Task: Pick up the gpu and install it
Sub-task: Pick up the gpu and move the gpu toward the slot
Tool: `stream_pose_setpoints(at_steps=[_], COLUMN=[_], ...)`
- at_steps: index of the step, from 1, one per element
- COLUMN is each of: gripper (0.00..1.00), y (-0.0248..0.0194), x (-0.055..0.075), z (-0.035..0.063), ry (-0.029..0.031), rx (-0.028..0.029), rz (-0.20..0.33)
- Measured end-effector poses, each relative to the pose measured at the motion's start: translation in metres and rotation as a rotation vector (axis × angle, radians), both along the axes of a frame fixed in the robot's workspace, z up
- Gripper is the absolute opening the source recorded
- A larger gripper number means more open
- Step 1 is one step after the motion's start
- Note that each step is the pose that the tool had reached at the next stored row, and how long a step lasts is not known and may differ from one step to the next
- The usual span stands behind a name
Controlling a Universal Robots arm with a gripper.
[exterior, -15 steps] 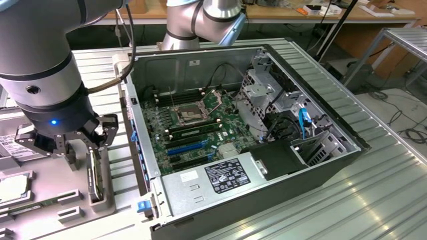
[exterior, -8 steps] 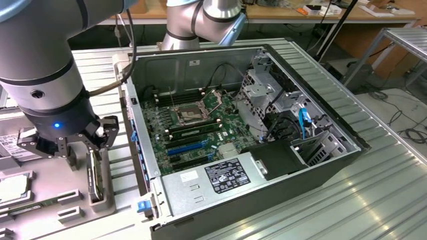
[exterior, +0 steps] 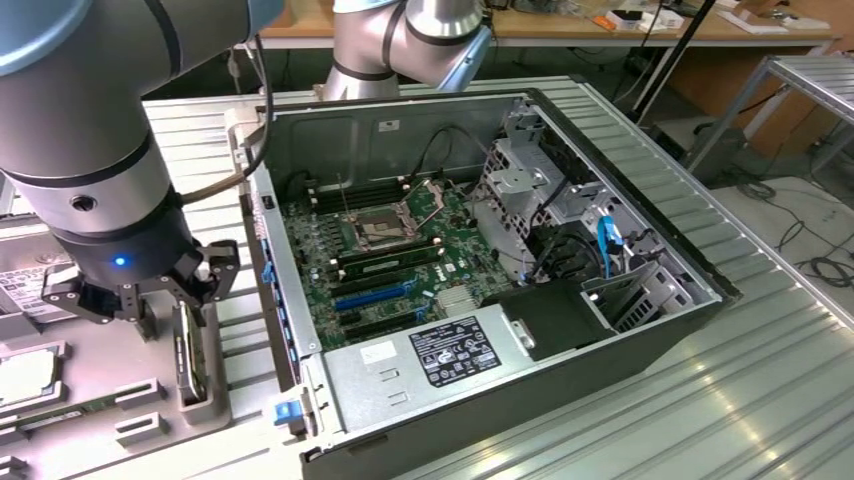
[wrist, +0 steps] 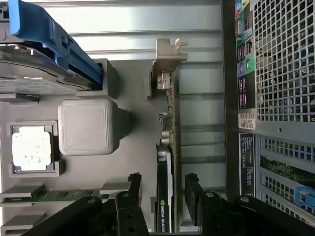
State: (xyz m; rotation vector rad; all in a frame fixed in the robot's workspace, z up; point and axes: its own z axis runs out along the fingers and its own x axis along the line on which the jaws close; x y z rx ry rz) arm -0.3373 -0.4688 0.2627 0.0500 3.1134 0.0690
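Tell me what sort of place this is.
Looks like a robotics lab or workshop: open PC case on a ribbed metal table, robot arm over a parts tray, cluttered desk behind.

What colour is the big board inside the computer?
Green flat circuit board, best in the exterior view.

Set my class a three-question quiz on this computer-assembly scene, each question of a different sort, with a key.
1. True or false: the gripper is shut on the graphics card.
2. Where is the graphics card? A: plugged into the motherboard. B: standing on edge in the grey holder beside the computer case. C: lying flat on the floor.
3. Fill in: the computer case lies with its side panel ___ (on/off).

Key: 1 false, the gripper is open, one finger either side of the card. 2 B. 3 off.
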Motion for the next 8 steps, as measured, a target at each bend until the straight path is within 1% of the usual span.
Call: stream_pose_setpoints(at_steps=[8], gripper=[0.48], y=[0.0000], x=[0.0000], z=[-0.0107], ry=[0.0001], rx=[-0.0001], rz=[0.004])
